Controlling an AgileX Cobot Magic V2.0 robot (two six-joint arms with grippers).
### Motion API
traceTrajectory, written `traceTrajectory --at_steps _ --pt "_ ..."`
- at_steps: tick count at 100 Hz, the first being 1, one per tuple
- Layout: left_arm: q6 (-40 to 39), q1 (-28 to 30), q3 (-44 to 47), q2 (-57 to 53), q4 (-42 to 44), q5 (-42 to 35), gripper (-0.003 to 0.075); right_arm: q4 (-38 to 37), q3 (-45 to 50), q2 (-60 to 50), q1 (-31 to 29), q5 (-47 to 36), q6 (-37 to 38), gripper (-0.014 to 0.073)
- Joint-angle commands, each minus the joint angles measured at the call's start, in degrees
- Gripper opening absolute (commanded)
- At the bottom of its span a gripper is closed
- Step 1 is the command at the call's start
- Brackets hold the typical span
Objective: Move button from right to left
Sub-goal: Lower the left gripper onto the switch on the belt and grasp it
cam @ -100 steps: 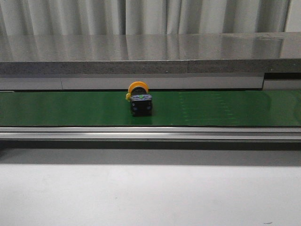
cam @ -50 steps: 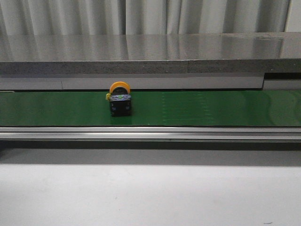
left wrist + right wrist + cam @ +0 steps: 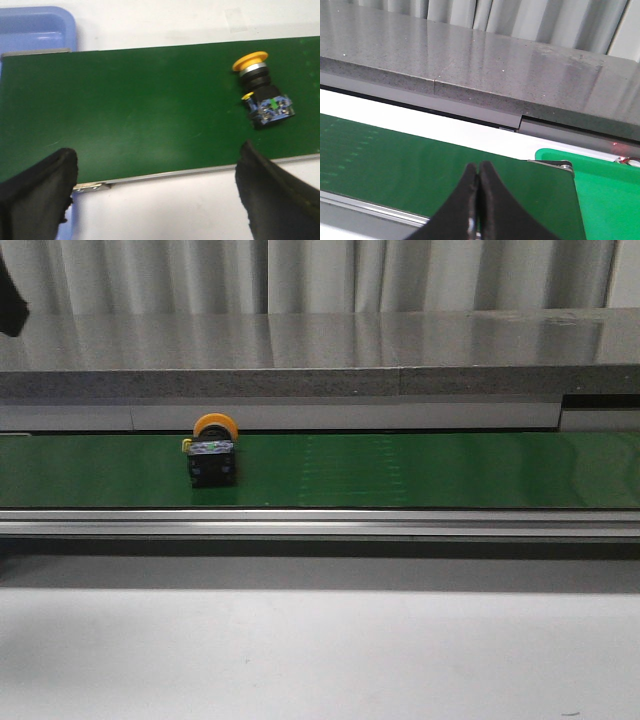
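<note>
At the far left, seen from the left wrist, a pale blue plastic tray (image 3: 35,27) sits just beyond the end of the long green conveyor belt (image 3: 420,470). The left tool (image 3: 155,195) hangs above that end of the belt with its two black fingers (image 3: 37,195) spread wide apart and nothing between them. The small push-button with a round orange-yellow cap on a black boxy body (image 3: 212,452) lies on its side on the belt, left of the middle of the front view, its cap pointing away toward the grey stone ledge (image 3: 320,355) behind and a small yellowish tab showing at its left edge. From the left wrist it (image 3: 262,90) lies apart from both fingers, nearer to one of them. Off to the right, the right tool (image 3: 479,210) is over the other end of the belt, black fingers pressed together on nothing, with a bright green tray (image 3: 607,192) just beside the belt's end.
</note>
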Motion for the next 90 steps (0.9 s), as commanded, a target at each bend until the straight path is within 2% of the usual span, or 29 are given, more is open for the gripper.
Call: traceTrajectory --at_steps 1,22,40,90 --pt "-0.2 -1.98 -3.96 2.09 -0.89 -3.72 0.0609 0.84 -1.52 0.46 0.14 -3.72 -0.46 -0.0068" --pt "-0.2 -5.44 -9.49 10.65 -0.89 -3.72 0.06 0.84 -1.52 0.46 0.14 -3.72 -0.46 -0.0068" --pt "-0.2 -5.55 -12.7 16.72 -0.89 -4.64 0.06 0.84 -1.52 0.46 0.14 -3.72 -0.46 -0.0068" --pt "-0.2 -5.08 -13.25 24.84 -0.18 -7.3 0.06 0.84 -1.52 0.46 0.14 -3.72 -0.46 -0.0068"
